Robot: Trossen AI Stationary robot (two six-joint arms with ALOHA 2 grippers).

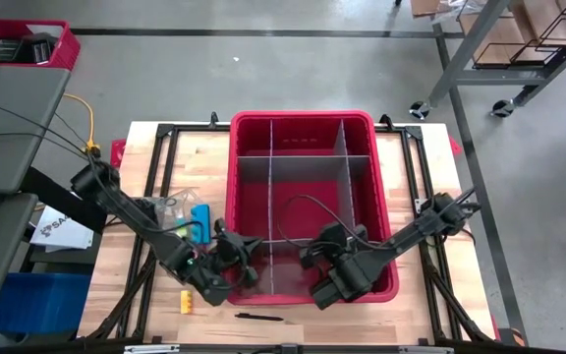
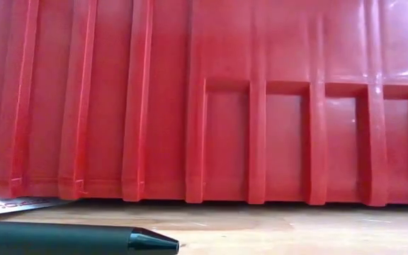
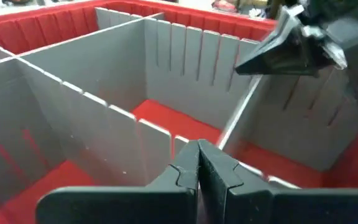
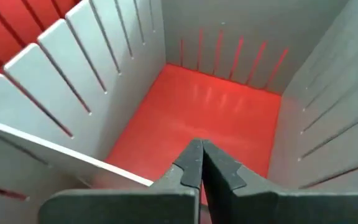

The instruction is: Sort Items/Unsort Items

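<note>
Left gripper [image 3: 197,163]: clenched, empty, over the bin's [image 1: 301,120] near-left corner.
Right gripper [image 4: 201,163]: clenched, empty, over a bare middle-column compartment.
Items: all outside the bin, on the table [image 1: 430,315] to its left and front.
Pen [image 1: 259,317]: just in front of the bin, long axis parallel to the near wall; left gripper nearer.
Yellow block [image 1: 187,298]: beside the left arm, small, boxy.
Blue block [image 1: 200,214]: farther back on the left, near what may be clear wrapping.
Compartments: none holds anything visible.
</note>
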